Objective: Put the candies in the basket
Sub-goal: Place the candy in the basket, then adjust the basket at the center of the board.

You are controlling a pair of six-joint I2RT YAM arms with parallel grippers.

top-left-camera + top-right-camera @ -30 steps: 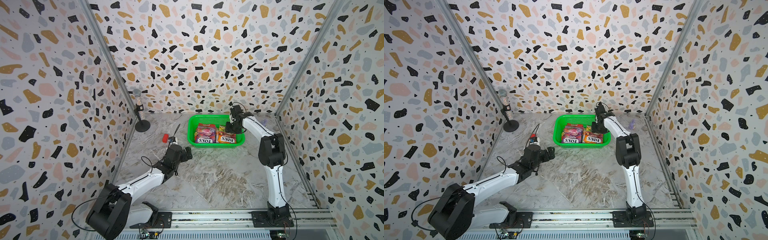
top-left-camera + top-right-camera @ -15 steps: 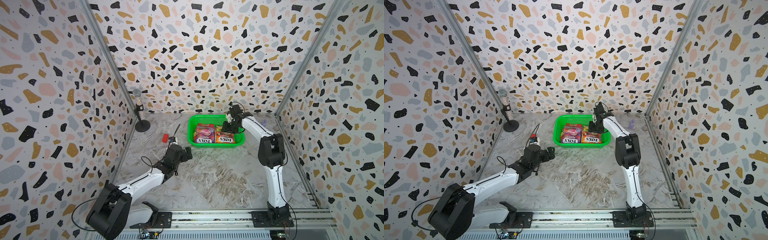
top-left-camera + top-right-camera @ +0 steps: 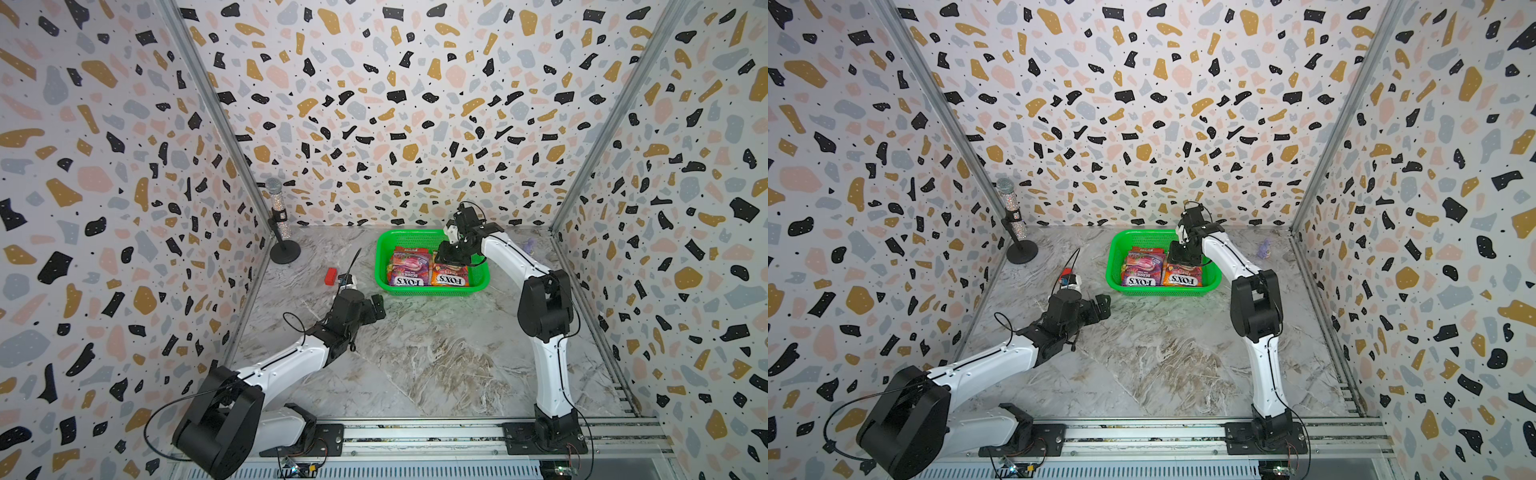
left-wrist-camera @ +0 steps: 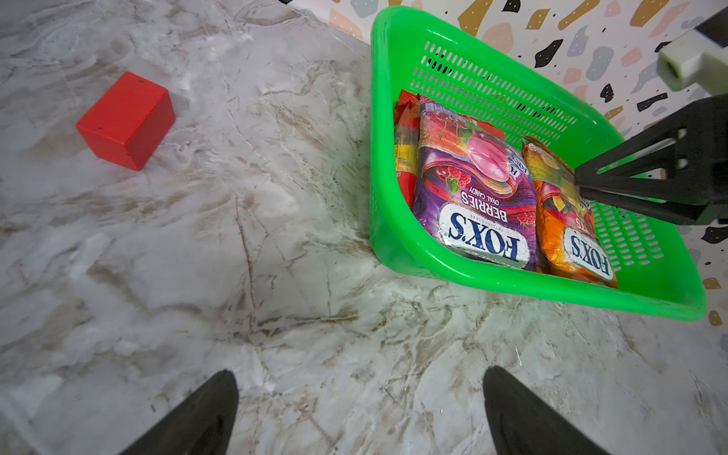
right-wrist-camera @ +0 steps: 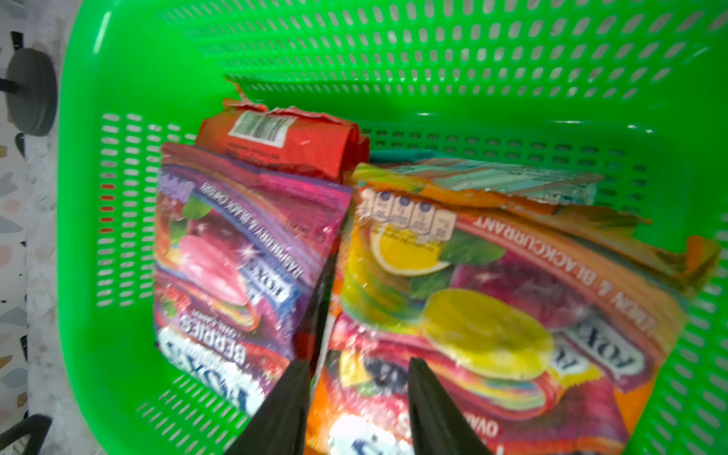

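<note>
- The right gripper (image 5: 356,366) hangs low inside the basket (image 5: 394,47). Its two black fingers stand partly apart with nothing clamped between them. Only their tips show in the wrist view.
- The tips are over the orange bag (image 5: 492,315), at the edge that faces the purple bag (image 5: 236,256). Blur hides whether they touch it.
- The two bags lie side by side, face up.
- The red bag (image 5: 291,145) is mostly hidden under the purple bag, with only its barcode end and a strip of its side showing.
- The teal bag (image 5: 492,177) shows only as a strip from under the orange bag.
- More orange edges peek out under the orange bag; I cannot tell whether they are a separate bag.
- In both top views the right arm covers the far end of the orange bag.
- The left gripper (image 4: 360,372) hovers wide open and empty over the marble table (image 4: 275,275), near the basket.
- A red block (image 4: 126,120) lies apart from the basket.
</note>
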